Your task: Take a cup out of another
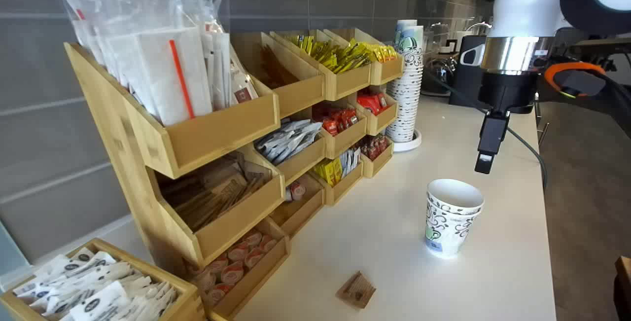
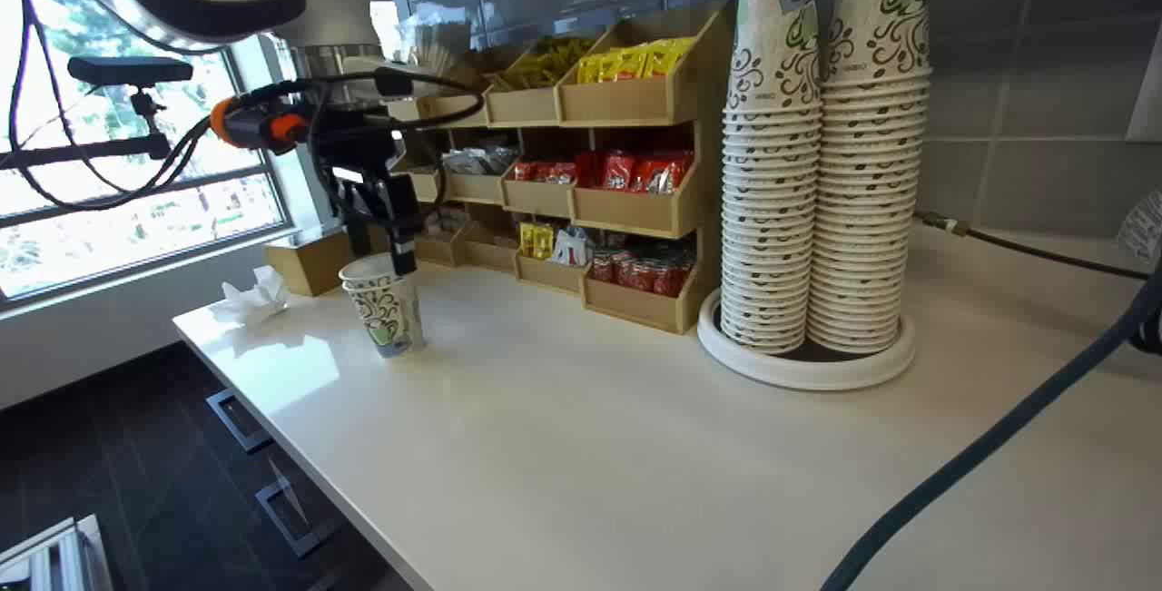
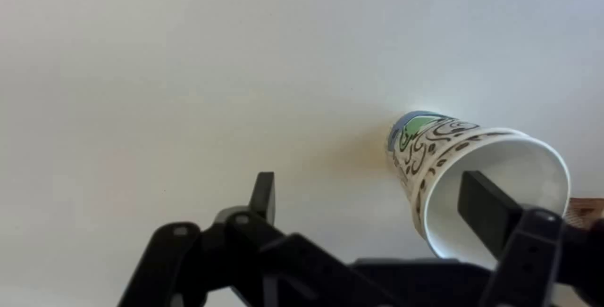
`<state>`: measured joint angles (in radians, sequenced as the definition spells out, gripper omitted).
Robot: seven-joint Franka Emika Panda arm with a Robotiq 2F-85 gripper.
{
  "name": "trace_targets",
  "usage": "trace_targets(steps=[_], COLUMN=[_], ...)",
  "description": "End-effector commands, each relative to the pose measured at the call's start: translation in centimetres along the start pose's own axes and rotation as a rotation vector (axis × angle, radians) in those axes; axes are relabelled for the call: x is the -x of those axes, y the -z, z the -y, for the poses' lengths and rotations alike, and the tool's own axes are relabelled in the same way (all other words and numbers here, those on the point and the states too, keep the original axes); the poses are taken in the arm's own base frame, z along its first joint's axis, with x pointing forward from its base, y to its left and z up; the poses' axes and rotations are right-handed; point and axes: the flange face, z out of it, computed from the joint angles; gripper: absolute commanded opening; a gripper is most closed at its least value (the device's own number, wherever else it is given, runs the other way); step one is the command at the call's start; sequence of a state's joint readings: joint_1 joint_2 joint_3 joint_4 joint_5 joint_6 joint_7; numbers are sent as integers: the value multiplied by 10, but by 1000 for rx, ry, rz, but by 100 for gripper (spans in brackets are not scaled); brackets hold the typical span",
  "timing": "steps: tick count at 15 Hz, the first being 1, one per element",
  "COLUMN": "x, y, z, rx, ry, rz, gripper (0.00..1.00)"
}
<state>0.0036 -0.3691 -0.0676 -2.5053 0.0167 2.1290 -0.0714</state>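
Note:
Two nested white paper cups with a dark leaf pattern stand upright on the counter. The outer cup (image 1: 446,234) (image 2: 388,323) (image 3: 420,142) rests on the surface. The inner cup (image 1: 456,195) (image 2: 365,270) (image 3: 509,170) sits in it, with only its rim band and white inside showing. My gripper (image 1: 484,163) (image 2: 381,251) (image 3: 370,194) is open and empty, its fingers pointing down near the rim. In the wrist view the right finger overlaps the inner cup's mouth and the left finger is over bare counter. I see no finger gripping a cup.
A wooden organizer (image 1: 222,138) (image 2: 626,201) with condiment packets stands along the wall. Tall cup stacks (image 1: 406,89) (image 2: 822,210) stand in a white round tray (image 2: 808,375). A brown packet (image 1: 356,290) lies near the cups. The counter edge (image 1: 546,242) is close by.

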Motion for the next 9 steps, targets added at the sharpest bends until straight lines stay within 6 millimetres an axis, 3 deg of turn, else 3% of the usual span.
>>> trace_targets(steps=[1,5,9], x=[0,0,0], y=[0,0,1], z=[0,0,24], rx=[0,0,-20], ry=[0,0,7], rz=[1,1,10], gripper=[100,100,100])
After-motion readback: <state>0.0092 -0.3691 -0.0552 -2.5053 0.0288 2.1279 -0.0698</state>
